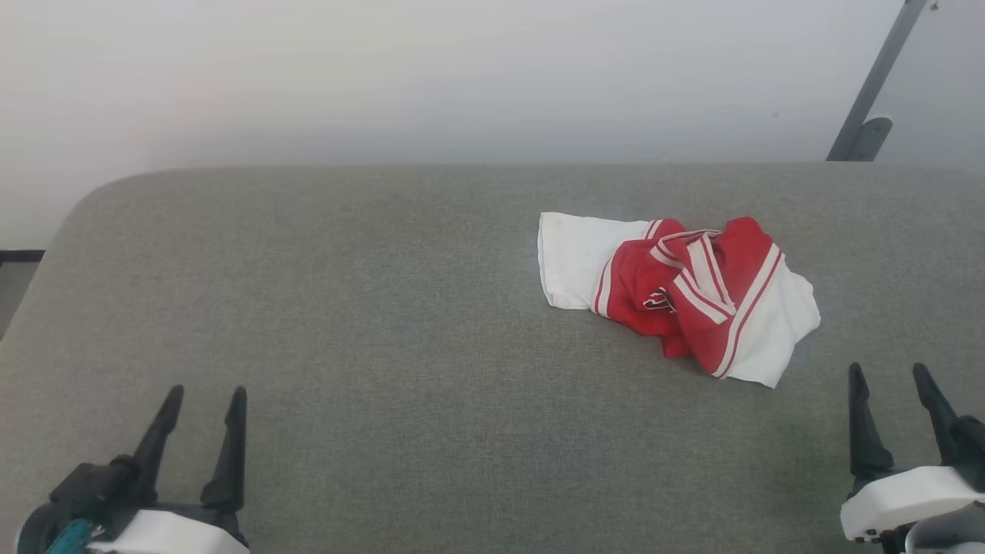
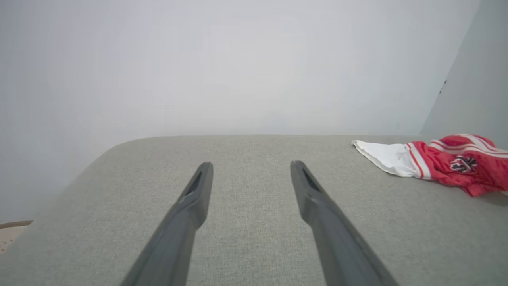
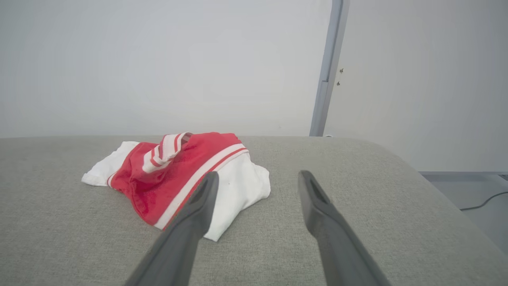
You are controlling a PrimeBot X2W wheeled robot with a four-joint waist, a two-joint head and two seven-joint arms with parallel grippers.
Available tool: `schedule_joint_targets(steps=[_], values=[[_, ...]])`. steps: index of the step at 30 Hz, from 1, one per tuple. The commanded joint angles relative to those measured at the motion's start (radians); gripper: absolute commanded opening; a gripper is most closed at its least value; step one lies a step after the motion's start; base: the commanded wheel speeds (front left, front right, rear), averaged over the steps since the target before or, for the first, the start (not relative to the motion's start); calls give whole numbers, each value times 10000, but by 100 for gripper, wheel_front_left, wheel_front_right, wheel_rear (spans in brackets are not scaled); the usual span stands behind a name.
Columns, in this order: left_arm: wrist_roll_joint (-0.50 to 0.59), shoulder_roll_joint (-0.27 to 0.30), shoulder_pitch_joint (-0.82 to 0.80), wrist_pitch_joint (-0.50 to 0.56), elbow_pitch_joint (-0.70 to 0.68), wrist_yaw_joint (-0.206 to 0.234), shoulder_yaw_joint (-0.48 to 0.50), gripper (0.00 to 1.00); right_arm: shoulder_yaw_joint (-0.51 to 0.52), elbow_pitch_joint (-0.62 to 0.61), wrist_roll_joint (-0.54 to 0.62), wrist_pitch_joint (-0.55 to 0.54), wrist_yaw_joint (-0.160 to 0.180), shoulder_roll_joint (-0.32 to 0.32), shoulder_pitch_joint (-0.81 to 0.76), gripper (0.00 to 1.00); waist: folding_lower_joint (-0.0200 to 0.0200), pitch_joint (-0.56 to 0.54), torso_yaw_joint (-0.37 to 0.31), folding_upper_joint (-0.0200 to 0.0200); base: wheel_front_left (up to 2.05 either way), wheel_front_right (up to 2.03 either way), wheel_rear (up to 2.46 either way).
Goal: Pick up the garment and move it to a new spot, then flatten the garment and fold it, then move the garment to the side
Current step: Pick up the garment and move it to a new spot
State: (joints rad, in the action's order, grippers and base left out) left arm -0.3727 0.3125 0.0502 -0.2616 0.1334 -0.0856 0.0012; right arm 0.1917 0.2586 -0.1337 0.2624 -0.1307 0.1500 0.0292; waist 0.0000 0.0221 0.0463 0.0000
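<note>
The garment [image 1: 677,288] is a red jersey with white panels and stripe trim, lying crumpled in a heap on the grey table [image 1: 385,308], right of centre. The left wrist view catches the garment [image 2: 444,163] at its far right, dark lettering showing. My right gripper [image 1: 889,373] stands open at the lower right, just short of the heap and a little to its right; in its wrist view the garment [image 3: 178,174] lies ahead and left of the right gripper [image 3: 258,174]. My left gripper [image 1: 206,392] is open at the lower left, far from the cloth, also seen as the left gripper [image 2: 251,165].
A pale wall rises behind the table. A grey metal post [image 1: 873,85] leans at the back right. The table's rounded left corner [image 1: 85,200] and right edge [image 3: 420,174] drop off to the floor, where a cable [image 3: 484,202] lies.
</note>
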Motion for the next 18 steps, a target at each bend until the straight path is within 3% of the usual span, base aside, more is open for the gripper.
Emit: schedule_joint_targets(steps=[1,10,18], values=[[216,-173,128,-46,-233,-72,212,100,-13,-119,-78,34,-1,-45,-57,100,0,-30,-30,0,0,0,0],[1578,-1028,692,-47,-722,-342,1044,100,-84,-280,-211,15,-1,-6,-85,100,0,-12,-171,0,0,0,0],[1782,-1392,695,-47,-663,-431,1280,100,-109,-164,-221,-7,-1,-28,94,100,0,122,-204,0,0,0,0]])
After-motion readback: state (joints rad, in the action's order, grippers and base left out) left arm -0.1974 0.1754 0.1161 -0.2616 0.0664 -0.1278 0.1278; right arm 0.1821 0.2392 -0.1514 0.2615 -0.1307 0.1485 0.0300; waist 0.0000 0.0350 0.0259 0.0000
